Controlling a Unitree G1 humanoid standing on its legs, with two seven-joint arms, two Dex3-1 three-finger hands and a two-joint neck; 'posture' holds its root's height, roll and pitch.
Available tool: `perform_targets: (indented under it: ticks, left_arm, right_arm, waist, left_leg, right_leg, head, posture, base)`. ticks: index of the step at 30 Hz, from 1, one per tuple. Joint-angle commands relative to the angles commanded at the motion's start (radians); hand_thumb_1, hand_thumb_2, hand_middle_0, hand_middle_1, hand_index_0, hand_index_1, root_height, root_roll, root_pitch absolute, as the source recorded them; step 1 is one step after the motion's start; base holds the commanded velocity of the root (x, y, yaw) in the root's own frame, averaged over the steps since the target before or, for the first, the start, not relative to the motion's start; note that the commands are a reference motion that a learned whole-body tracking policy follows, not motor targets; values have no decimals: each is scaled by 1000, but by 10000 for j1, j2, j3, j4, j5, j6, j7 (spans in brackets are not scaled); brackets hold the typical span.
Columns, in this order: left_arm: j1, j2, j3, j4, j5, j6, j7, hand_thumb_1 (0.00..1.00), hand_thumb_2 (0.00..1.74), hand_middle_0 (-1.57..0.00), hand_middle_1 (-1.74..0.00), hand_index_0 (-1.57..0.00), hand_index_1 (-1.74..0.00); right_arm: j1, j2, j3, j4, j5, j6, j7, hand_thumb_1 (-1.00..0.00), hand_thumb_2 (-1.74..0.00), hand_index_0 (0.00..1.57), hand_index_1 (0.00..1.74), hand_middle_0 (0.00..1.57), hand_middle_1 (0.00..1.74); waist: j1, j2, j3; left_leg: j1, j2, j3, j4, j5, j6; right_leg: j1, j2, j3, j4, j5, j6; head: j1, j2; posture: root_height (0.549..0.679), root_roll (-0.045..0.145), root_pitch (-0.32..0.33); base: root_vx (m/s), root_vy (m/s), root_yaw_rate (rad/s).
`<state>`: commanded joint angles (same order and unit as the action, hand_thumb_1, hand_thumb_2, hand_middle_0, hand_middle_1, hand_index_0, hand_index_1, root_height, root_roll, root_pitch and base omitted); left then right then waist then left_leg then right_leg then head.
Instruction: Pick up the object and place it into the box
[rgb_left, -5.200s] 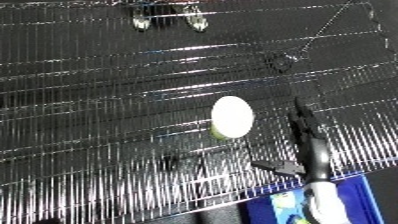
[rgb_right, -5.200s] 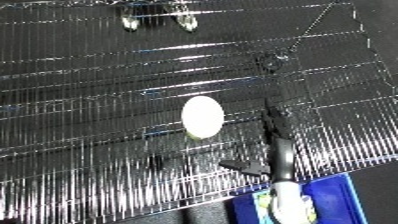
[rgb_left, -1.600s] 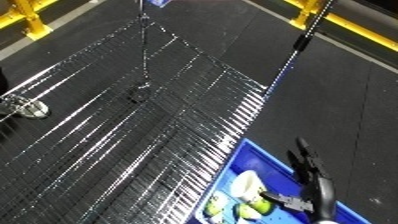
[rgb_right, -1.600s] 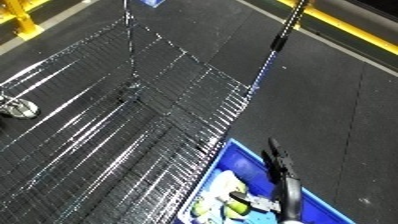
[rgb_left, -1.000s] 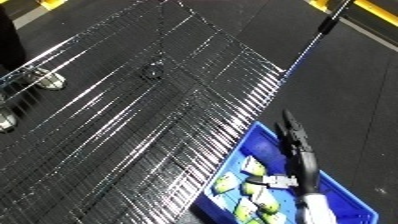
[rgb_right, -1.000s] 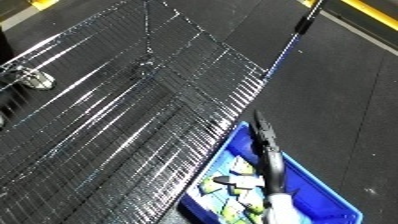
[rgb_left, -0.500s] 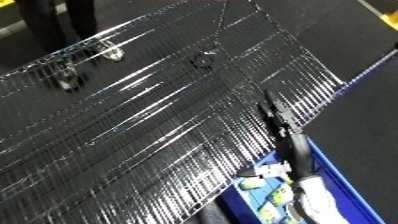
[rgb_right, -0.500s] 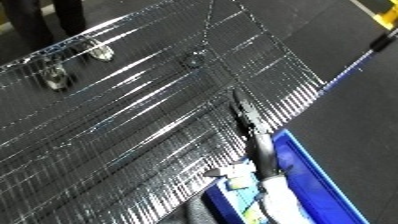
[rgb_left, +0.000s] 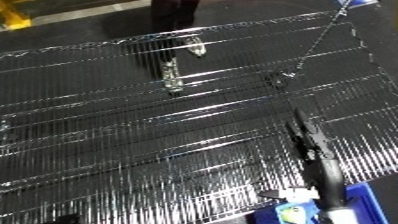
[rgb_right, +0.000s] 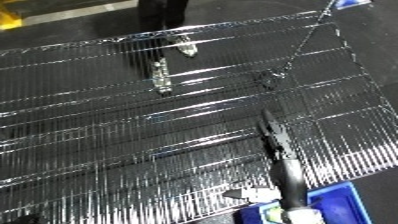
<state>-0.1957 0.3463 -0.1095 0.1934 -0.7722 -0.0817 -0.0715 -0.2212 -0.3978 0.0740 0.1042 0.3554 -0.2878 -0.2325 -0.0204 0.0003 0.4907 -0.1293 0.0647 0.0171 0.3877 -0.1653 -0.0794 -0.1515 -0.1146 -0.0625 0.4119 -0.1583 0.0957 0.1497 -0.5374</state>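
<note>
A pale object (rgb_left: 291, 212), only partly seen, lies in the blue plastic bin (rgb_right: 333, 202) just below the right hand (rgb_left: 306, 137), whose straight black fingers hold nothing. The bin could be knocked if that hand is drawn back carelessly across the wire-grid surface (rgb_left: 133, 135).

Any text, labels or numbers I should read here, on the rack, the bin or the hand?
None readable.
Wire rack: bare wire, no label.
Blue bin: no print shows on its corner; the pale item in it is too blurred to read.
Right hand: black, no markings seen.
</note>
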Motion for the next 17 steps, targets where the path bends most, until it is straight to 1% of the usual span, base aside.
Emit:
perform_targets:
  ticks: [3, 7, 12, 17]
  left_arm:
    - [66, 53, 43, 11, 68, 35, -119, 1000, 1740, -1570, -1740, -1570, -1740]
    - [153, 111, 108, -40, 121, 120, -238, 1000, 1740, -1570, -1740, -1570, -1740]
    - [277, 170, 153, -172, 159, 247, -291, 1000, 1740, -1570, -1740, -1570, -1740]
    - [398, 240, 237, -212, 161, 307, -397, 1000, 1740, -1570, -1740, -1570, -1740]
  right_arm:
    - [49, 62, 12, 59, 42, -43, -90, 0, 0, 0, 0, 0, 0]
    - [187, 121, 54, 110, 60, -42, -183, 0, 0, 0, 0, 0, 0]
    - [392, 162, 136, 165, 43, -78, -346, 0, 0, 0, 0, 0, 0]
    - [537, 159, 145, 226, 68, -103, -437, 0, 0, 0, 0, 0, 0]
  waist:
    - [91, -58, 20]
    - [173, -113, 31]
    - [223, -155, 45]
    - [231, -165, 65]
  left_leg:
    - [-19, 12, -33, -14, 34, 5]
    - [-59, 19, -72, 56, 31, 18]
    - [-83, 18, -109, 167, -11, 29]
    - [-63, -1, -117, 140, -11, 39]
  right_leg:
    - [5, 10, -48, 28, -10, 16]
    - [-2, 43, -86, 161, -85, 5]
    - [12, 55, -125, 302, -176, -20]
    - [26, 45, -140, 298, -195, -7]
  head:
    - [-128, -28]
    - [-180, -190]
    - [-104, -372]
    - [-131, -402]
  posture:
    - [670, 29, -58]
    - [670, 28, -61]
    - [669, 28, -66]
    - [669, 28, -66]
  base:
    - [41, -49, 90]
    - [48, -34, 54]
    - [49, -18, 29]
    - [32, -7, -1]
